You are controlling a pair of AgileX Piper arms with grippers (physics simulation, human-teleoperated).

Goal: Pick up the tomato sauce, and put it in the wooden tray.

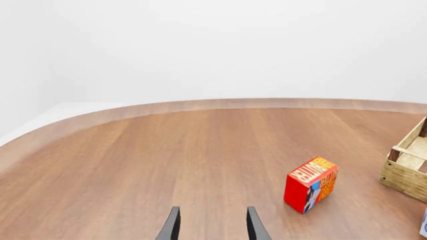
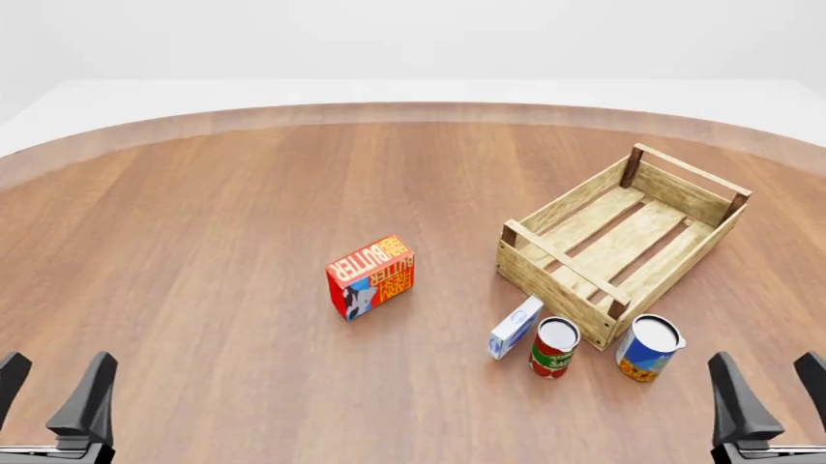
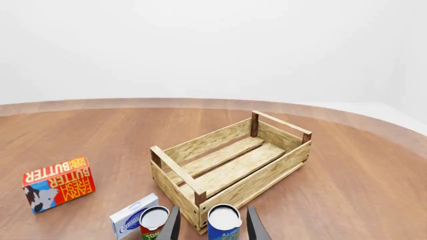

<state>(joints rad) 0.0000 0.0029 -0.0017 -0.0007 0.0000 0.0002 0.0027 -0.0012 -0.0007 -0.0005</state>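
The tomato sauce [image 2: 554, 348] is a small red-labelled can with a green band and a pale top, standing upright just in front of the wooden tray's near corner; it also shows in the right wrist view [image 3: 153, 223]. The wooden tray [image 2: 684, 260] is a light slatted crate with dark corner posts, set at an angle on the right [image 3: 179, 169]. My right gripper [image 2: 767, 387] is open at the front right, short of the cans. My left gripper [image 2: 49, 389] is open at the front left, far from both; its fingers [image 1: 171, 224] hold nothing.
A blue-and-orange can [image 2: 647, 349] stands right of the tomato sauce, between the right fingers in the right wrist view [image 3: 223, 222]. A small white-and-blue box [image 2: 516, 328] lies left of the sauce. A red butter box [image 2: 370, 277] sits mid-table.
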